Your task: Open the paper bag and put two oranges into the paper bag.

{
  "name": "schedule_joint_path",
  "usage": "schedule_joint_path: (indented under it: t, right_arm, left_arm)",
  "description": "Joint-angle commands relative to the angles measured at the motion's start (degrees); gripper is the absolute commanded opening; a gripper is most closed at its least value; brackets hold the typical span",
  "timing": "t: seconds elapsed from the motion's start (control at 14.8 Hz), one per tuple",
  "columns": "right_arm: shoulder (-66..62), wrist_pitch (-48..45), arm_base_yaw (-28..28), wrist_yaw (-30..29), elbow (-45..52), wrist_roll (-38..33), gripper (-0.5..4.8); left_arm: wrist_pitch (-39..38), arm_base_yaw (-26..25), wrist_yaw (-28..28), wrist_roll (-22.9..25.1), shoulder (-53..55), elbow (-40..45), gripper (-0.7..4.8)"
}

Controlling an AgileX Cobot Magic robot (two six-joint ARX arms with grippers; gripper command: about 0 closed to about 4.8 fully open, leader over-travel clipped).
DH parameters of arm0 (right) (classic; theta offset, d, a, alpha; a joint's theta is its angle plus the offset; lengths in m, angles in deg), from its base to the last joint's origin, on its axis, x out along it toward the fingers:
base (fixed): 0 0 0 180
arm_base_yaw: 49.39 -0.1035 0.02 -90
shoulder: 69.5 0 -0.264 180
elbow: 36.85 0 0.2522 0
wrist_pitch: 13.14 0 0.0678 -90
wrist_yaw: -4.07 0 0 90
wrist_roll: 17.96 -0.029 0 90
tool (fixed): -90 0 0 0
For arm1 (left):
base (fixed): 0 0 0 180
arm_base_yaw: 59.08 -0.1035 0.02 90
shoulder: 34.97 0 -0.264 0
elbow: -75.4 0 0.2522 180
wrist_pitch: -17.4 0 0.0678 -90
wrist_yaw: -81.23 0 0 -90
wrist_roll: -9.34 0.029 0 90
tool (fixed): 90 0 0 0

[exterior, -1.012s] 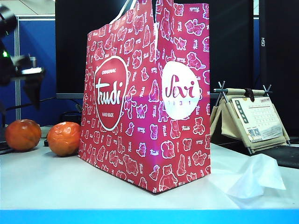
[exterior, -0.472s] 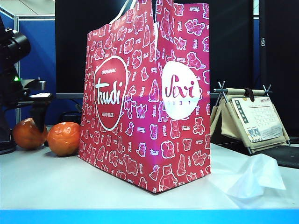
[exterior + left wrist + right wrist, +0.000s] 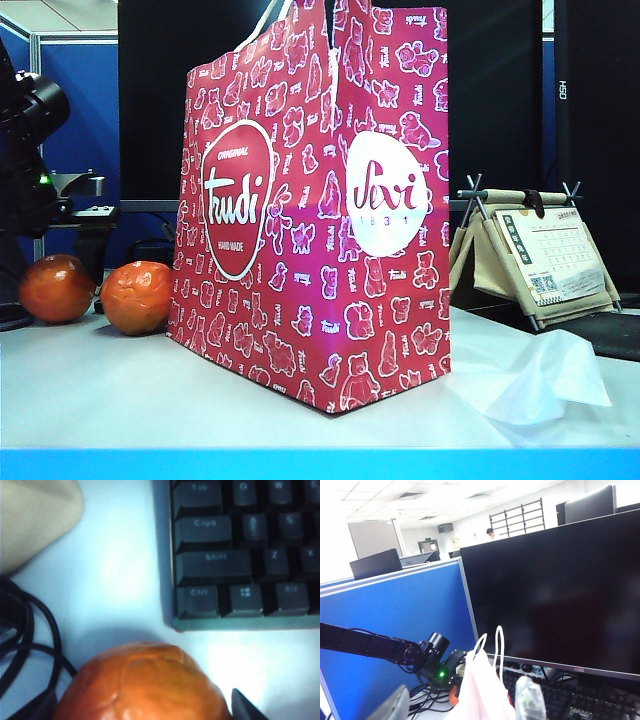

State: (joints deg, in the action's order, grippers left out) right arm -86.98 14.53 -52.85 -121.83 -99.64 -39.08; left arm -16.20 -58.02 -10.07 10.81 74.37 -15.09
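Observation:
The magenta-red paper bag [image 3: 320, 210] with white bears stands upright mid-table, its top spread. Two oranges lie left of it: a smooth one [image 3: 55, 288] and a wrinkled one [image 3: 135, 297]. My left gripper [image 3: 85, 250] hangs low over the smooth orange. In the left wrist view its dark fingers [image 3: 245, 707] stand open on either side of an orange [image 3: 142, 685]. My right gripper [image 3: 462, 705] is above the bag and open. The bag's pale inner wall [image 3: 482, 690] and white handles [image 3: 497, 645] rise between its fingers, with a gap at one finger.
A dark keyboard [image 3: 245, 550] and black cables [image 3: 25, 630] lie just beyond the oranges. A crumpled white sheet [image 3: 540, 380] and a desk calendar stand [image 3: 540, 250] sit right of the bag. A black monitor [image 3: 555, 590] and blue partition [image 3: 395, 610] stand behind.
My left arm has come down from above and now sits low at the smooth orange. The bag and the wrinkled orange have not moved.

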Motion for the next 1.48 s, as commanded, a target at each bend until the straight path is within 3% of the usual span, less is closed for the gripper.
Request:
schedule_joint_path:
  t: [0.07, 0.47, 0.67, 0.74, 0.88, 1.01, 1.08, 1.35, 1.48]
  right_arm:
    - [-0.1, -2.2, 0.0, 1.3, -0.4, 0.2, 2.73]
    - [0.0, -2.2, 0.0, 1.3, -0.4, -1.4, 2.73]
    - [0.0, -2.2, -0.1, 1.3, -0.4, -1.4, 2.73]
    - [0.0, -2.2, -0.1, 1.3, -0.4, -1.4, 2.73]
    - [0.0, -2.1, -0.1, 1.2, -0.4, -1.4, 2.73]
    - [0.0, -2.1, -0.1, 1.2, -0.4, -1.6, 2.73]
    - [0.0, -2.1, -0.1, 1.1, -0.4, -1.8, 2.73]
    - [-0.1, -1.7, -0.1, 1.1, -0.4, -4.0, 2.6]
    - [-0.1, 0.3, -0.1, 1.2, -0.4, -5.6, 2.2]
  left_arm:
    - [-7.8, -0.1, 0.0, 0.0, 0.4, 0.2, 4.79]
    - [-21.6, -0.1, 0.0, 0.0, 0.4, 0.2, 4.79]
    - [-22.5, -0.1, 0.0, 0.0, 0.4, 0.2, 4.79]
    - [-22.2, -0.1, 0.0, 0.0, 0.4, 0.2, 3.24]
    - [-21.0, -0.1, 0.0, 0.0, 0.4, 0.2, 1.4]
    - [-19.2, -0.1, 0.0, 0.1, 0.4, 0.2, 0.64]
    - [-18.4, 0.0, -0.3, 1.0, 0.3, 0.2, -0.06]
    - [-14.6, -0.1, -10.8, -1.1, -1.8, 0.2, -0.06]
    - [-13.4, 0.0, -11.6, -1.0, -5.8, 0.2, -0.06]
